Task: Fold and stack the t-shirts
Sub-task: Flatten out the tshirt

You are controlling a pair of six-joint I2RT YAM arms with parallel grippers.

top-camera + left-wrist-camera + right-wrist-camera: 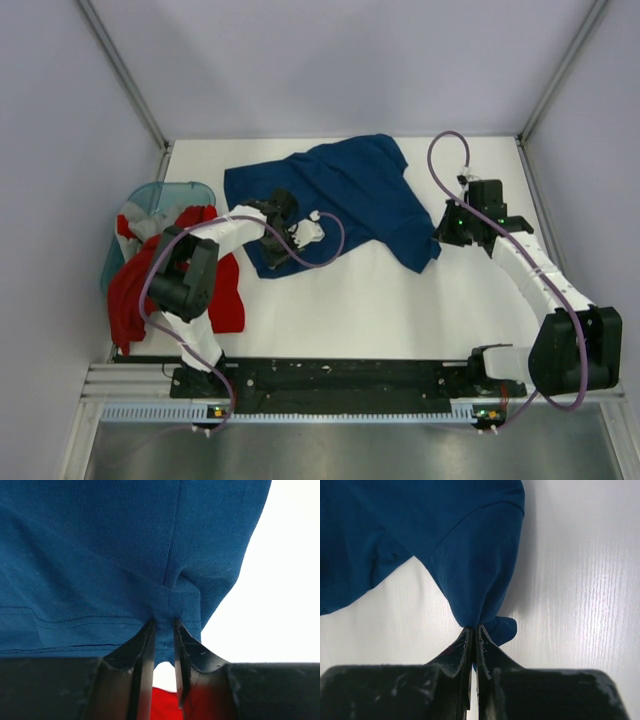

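The dark navy-blue t-shirt (340,190) lies crumpled across the back middle of the white table (380,300). My left gripper (278,212) is at its lower left part. In the left wrist view that gripper (164,622) has its jaws narrowly apart, pinching a bunched hem of the navy shirt (125,555). My right gripper (443,232) is at the shirt's right corner. In the right wrist view it (475,627) is shut tight on a fold of the navy shirt (470,575). A bright red t-shirt (135,290) hangs over the basket's near side, with a grey-white one (135,215) behind it.
A translucent teal plastic basket (165,193) stands at the table's left edge, holding the red and grey-white shirts. Grey walls close the table on the left, back and right. The red shirt (162,705) shows below the left fingers. Bare table (580,580) lies right of the right gripper.
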